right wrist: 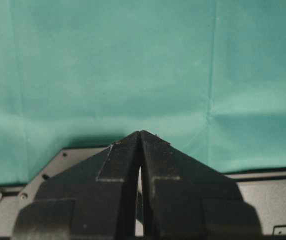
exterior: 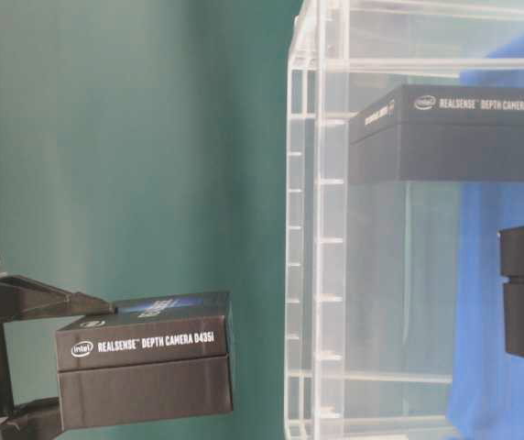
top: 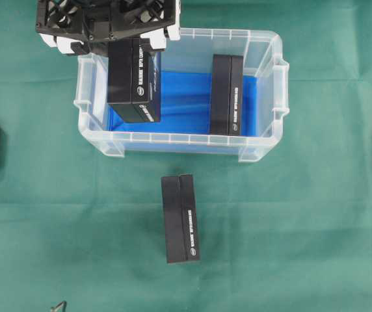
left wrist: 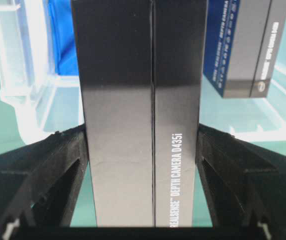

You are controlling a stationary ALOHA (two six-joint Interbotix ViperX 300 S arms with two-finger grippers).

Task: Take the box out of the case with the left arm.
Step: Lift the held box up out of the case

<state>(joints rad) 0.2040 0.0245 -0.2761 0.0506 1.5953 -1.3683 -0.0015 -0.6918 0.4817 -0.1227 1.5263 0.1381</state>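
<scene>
Box (left wrist: pixel 140 120) is clamped between the two lattice fingers (left wrist: pixel 35 185) of the left gripper (top: pixel 108 26), one finger pressed on each long side, as the left wrist view shows plainly. In the overhead view this box hangs under the gripper at about 10 o'clock of the case (top: pixel 264 49), over the left half of the blue floor (top: pixel 186 97); it looks raised, but from above I cannot tell with certainty whether its lower end is already higher than the rim.

The grip sits only on the near end of the box, so most of its length hangs free beyond the fingers. If the arm swings quickly, I judge the smooth cardboard may pivot or slide out between the pads. If the arm goes sideways toward 9 o'clock before the box is high enough, the free end can catch the clear wall and drag or tip the light case.

A second box (top: pixel 227 94) stands inside the case at 3 o'clock, apart from the held one, so it is little risk. A third box (top: pixel 180 218) lies on the green cloth (top: pixel 316 227) at 6 o'clock of the case; setting down there can cause a collision.

The right gripper (right wrist: pixel 140 137) rests over the cloth with its jaws closed together, holding nothing.
</scene>
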